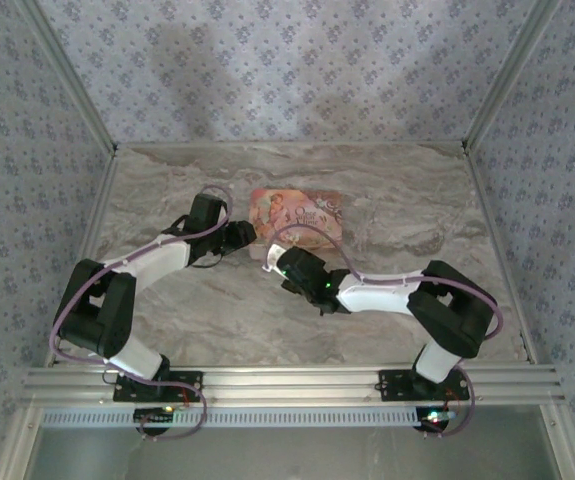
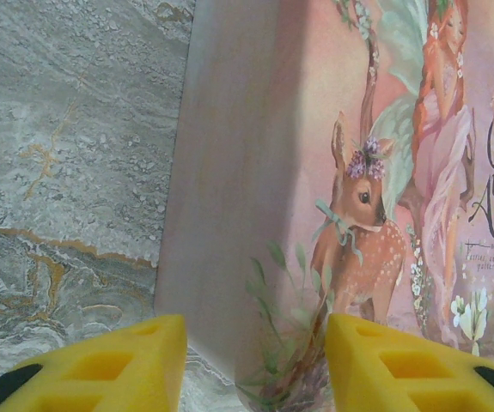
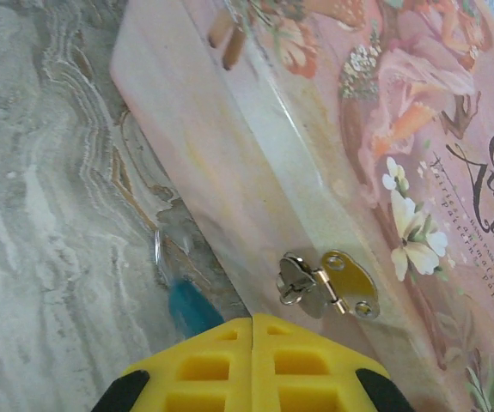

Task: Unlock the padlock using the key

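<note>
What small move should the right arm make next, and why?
Probably open the right end effector slightly: its yellow jaws are pressed shut, their tips right behind the tiny blue padlock with a metal shackle, which is on the marble table beside the pink illustrated box. Shut, it cannot grasp anything.

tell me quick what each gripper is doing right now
left gripper: open, astride corner of pink illustrated box
right gripper: shut, holding anything cannot be told
</note>
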Controlling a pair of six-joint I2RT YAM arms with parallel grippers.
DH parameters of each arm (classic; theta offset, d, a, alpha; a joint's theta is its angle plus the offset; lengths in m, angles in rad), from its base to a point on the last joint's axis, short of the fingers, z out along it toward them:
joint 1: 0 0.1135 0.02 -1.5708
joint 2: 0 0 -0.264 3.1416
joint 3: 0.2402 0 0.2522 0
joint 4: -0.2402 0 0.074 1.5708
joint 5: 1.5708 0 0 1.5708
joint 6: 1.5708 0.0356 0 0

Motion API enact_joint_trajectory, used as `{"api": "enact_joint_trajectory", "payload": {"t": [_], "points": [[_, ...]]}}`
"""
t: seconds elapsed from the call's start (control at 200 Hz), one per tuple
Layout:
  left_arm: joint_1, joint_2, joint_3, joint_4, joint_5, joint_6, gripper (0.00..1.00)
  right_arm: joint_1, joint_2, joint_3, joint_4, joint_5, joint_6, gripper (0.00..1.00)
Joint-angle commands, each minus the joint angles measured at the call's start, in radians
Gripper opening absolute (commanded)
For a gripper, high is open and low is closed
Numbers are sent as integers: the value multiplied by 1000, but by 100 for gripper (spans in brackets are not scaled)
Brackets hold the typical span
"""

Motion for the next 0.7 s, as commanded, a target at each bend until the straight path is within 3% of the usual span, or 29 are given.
{"api": "enact_joint_trajectory", "payload": {"t": [0.0, 0.695], "points": [[6, 16, -24, -63, 6, 10, 46, 23, -47, 14, -14, 27, 10, 0], [13, -22, -15, -75, -11, 11, 48, 24, -400, -118, -249, 122, 224, 0]]}}
